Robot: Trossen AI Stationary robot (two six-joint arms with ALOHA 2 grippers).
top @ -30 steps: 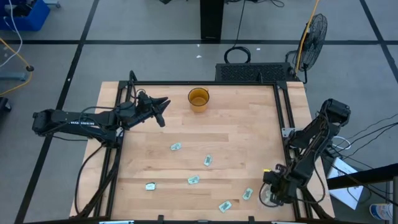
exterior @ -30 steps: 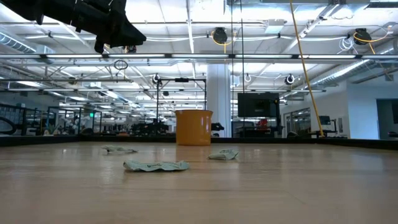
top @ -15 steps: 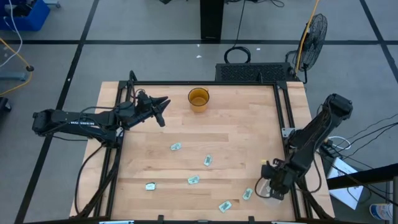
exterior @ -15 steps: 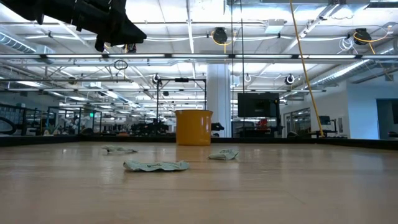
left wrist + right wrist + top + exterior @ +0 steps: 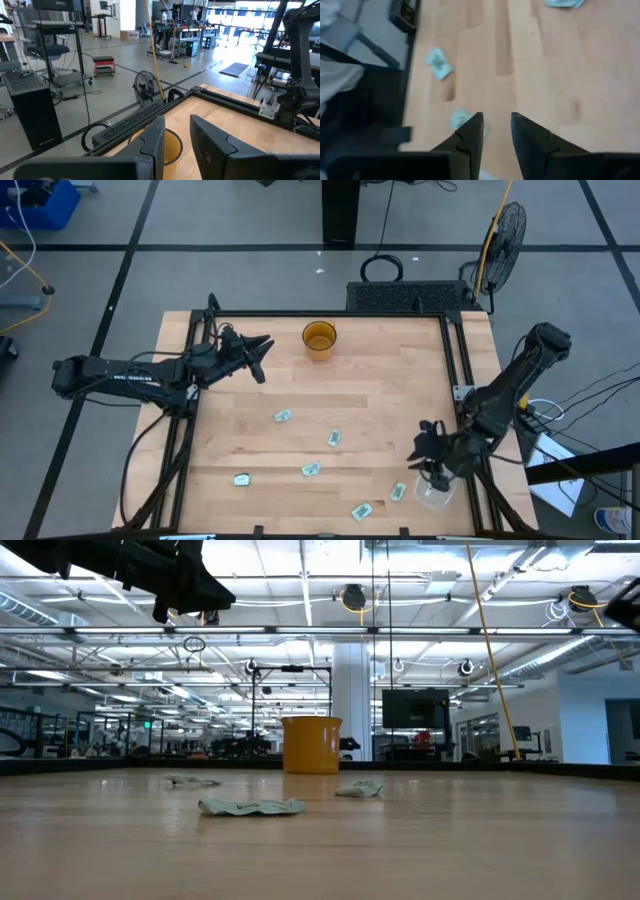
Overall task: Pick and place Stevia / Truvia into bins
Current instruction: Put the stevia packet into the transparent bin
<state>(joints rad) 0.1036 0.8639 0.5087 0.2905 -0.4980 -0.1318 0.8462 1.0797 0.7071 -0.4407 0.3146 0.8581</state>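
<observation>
Wooden surface is carrying six Stevia sachets scattered across its middle and near part, with the amber cup at the far edge. Right gripper is being held with jaws parted and empty, just beside the clear tub at the near right corner. Left gripper is hovering near the cup, jaws parted and empty.

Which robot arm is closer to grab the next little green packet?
Probably the right. The right gripper hangs open by the clear tub, with a packet near it. The left gripper waits open near the amber cup, farther from any packet.
</observation>
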